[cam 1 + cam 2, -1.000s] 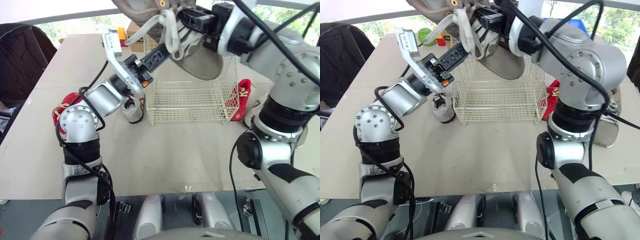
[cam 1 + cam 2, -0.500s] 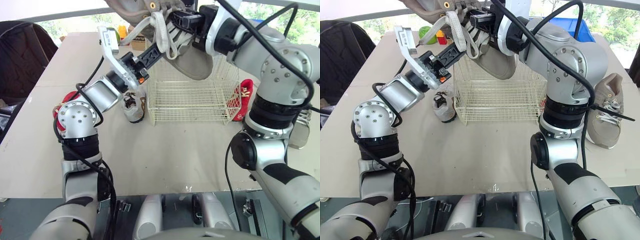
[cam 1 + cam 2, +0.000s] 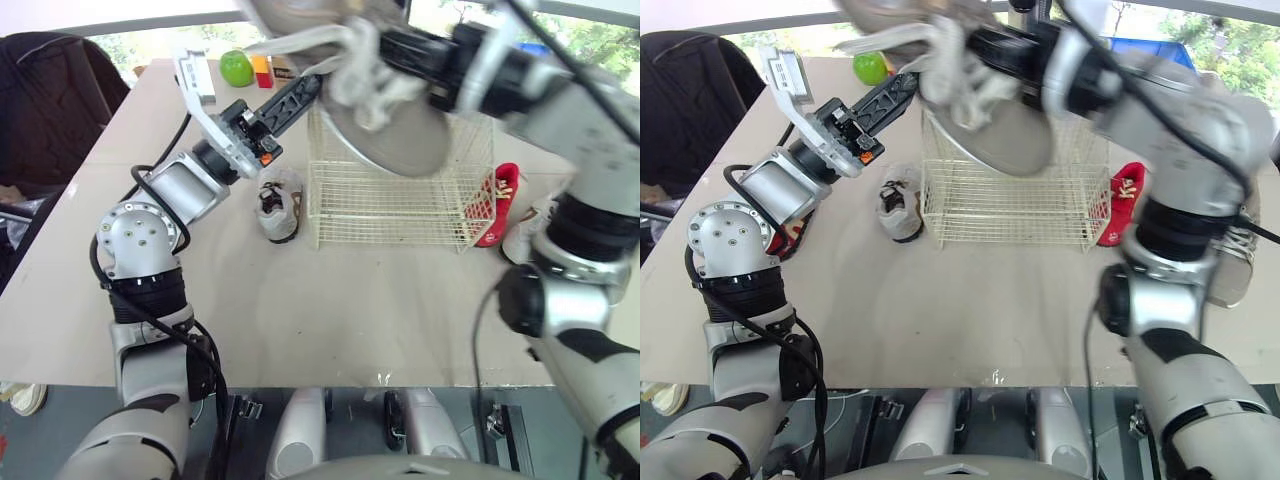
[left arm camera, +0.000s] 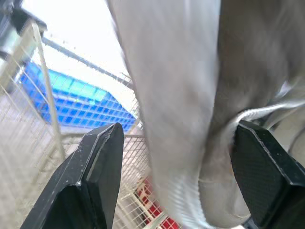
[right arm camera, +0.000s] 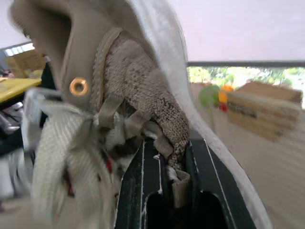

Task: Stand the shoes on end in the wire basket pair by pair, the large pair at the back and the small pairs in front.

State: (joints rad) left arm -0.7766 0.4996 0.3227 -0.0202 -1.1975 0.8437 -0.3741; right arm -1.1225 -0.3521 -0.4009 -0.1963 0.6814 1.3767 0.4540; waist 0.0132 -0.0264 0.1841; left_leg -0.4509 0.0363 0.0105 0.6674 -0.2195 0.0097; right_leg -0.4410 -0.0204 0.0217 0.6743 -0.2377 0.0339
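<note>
Your right end effector is clenched on the tongue and laces of the large tan shoe, holding it in the air over the wire basket. Your left end effector is released, its fingers spread either side of that shoe. On the table, a small grey shoe lies just beside the basket's left wall, and a red shoe stands at its right wall.

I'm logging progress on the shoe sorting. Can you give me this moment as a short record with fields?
Held item: large tan shoe, held over the wire basket
Right gripper: shut on the shoe
Left gripper: open, fingers either side of the shoe
Basket contents: no shoe seen inside
On table: small grey shoe left of basket, red shoe right of it
</note>
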